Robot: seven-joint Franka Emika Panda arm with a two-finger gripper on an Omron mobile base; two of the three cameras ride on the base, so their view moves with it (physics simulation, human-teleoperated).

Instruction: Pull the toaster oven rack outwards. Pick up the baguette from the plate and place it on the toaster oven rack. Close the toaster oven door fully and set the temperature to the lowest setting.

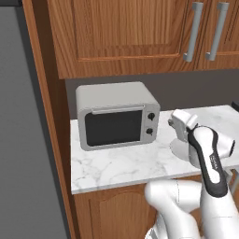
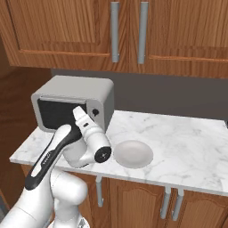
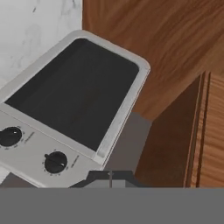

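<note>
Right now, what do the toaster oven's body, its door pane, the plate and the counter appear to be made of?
The toaster oven body looks like matte light-grey painted metal or plastic, evenly shaded. The door pane reads as dark glass, flat and near-black. The plate seems glazed off-white ceramic, though the render leaves it open. The counter looks like polished white marble, by its grey veining.

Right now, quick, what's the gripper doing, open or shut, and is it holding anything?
Gripper: shut, holding nothing, in front of the toaster oven with its door closed.
</note>
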